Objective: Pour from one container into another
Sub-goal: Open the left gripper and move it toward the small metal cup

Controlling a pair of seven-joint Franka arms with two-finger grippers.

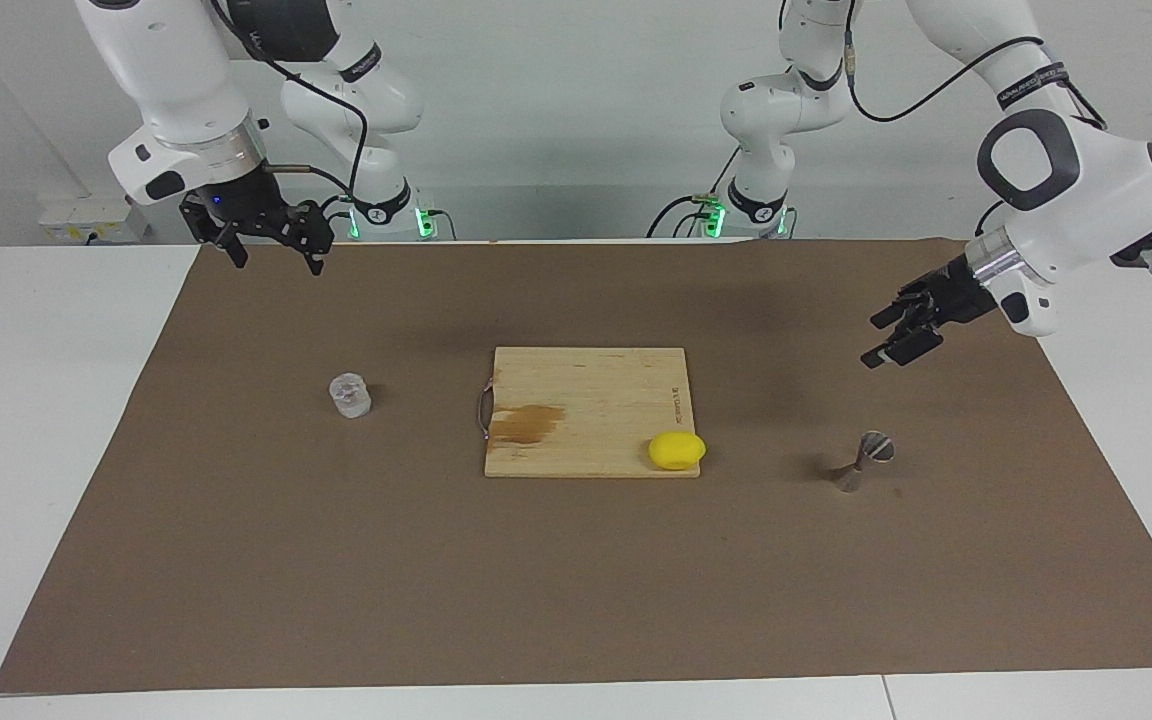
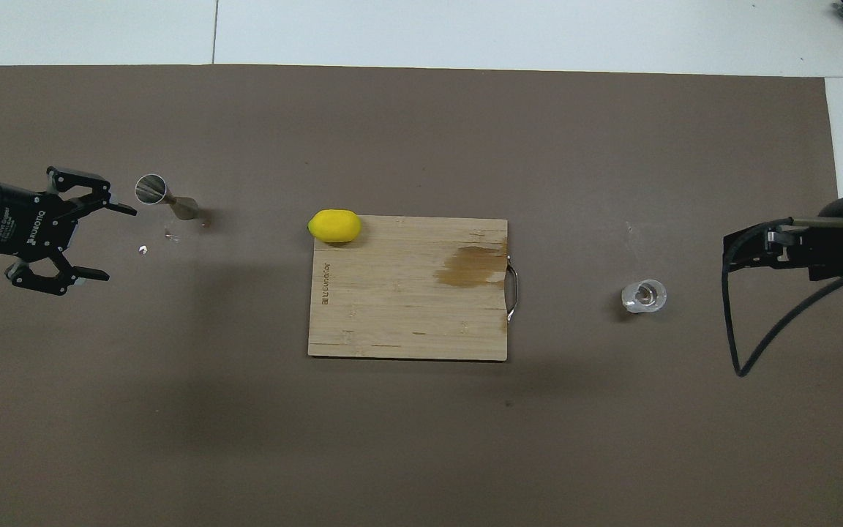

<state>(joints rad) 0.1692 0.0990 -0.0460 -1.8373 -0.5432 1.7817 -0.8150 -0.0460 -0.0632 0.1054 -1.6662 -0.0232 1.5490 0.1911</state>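
The clear textured glass tumbler (image 1: 349, 394) stands on the brown mat toward the right arm's end; it also shows in the overhead view (image 2: 644, 295). The silvery hourglass jigger (image 1: 864, 460) stands upright on the mat toward the left arm's end, also in the overhead view (image 2: 165, 199). My left gripper (image 1: 873, 340) is open and empty, raised over the mat beside the jigger, apart from it (image 2: 120, 243). My right gripper (image 1: 277, 265) is open and empty, raised over the mat's right end, well apart from the tumbler (image 2: 727, 252).
A wooden cutting board (image 1: 586, 400) with a dark stain and a metal handle lies mid-mat (image 2: 407, 307). A yellow lemon (image 1: 677, 450) (image 2: 334, 225) rests on its corner nearest the jigger. A few small specks (image 2: 143, 249) lie on the mat beside the jigger.
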